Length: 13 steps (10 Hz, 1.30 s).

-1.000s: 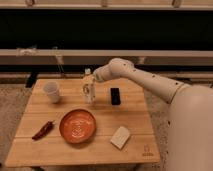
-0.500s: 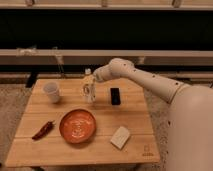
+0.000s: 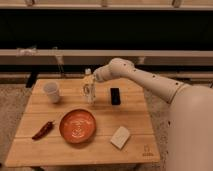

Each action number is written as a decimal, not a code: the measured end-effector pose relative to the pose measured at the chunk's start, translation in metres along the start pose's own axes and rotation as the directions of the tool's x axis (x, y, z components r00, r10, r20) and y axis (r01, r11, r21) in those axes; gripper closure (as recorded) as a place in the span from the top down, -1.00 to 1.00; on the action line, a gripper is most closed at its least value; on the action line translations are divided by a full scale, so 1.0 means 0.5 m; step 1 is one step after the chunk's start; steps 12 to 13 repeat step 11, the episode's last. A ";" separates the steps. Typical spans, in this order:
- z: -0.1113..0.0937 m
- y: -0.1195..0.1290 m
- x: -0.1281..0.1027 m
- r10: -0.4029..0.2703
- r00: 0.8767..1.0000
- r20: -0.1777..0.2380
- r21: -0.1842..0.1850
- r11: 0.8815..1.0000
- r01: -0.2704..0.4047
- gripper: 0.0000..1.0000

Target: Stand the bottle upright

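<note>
On the left of the pale wooden slatted table (image 3: 75, 150) lies a dark red chili pepper (image 3: 43, 130), and behind it stands a white paper cup (image 3: 52, 92). Toward the middle sits a round orange-brown bowl (image 3: 78, 125). Just behind the bowl, the small clear plastic bottle with a white cap and pale label (image 3: 89, 88) stands vertical, or nearly so, on the table, well apart from the cup. The gripper (image 3: 91, 86) is at the bottle's upper body, reaching in from the right on the white arm; it is closed, but whether it holds the bottle cannot be told. To the right lie a flat black rectangular object (image 3: 115, 96) and, nearer the front, a pale rectangular block (image 3: 120, 137). Judgement: the task appears to be at its final step, the setting-down. The next move calls for a gentle release and a straight retreat, without nudging the bottle over.
</note>
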<state>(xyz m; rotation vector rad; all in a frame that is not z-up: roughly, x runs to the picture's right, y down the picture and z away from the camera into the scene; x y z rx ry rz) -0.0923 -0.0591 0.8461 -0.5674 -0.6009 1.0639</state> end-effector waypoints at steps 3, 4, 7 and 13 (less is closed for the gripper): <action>-0.001 -0.038 -0.024 -0.077 0.994 0.080 -0.014 0.997 0.078 -1.00; -0.001 -0.050 -0.030 -0.121 0.984 0.128 -0.021 0.992 0.125 -1.00; 0.008 -0.060 -0.039 -0.208 0.962 0.175 -0.047 0.974 0.220 -1.00; 0.026 -0.060 -0.029 -0.318 0.934 0.164 -0.036 0.944 0.328 -1.00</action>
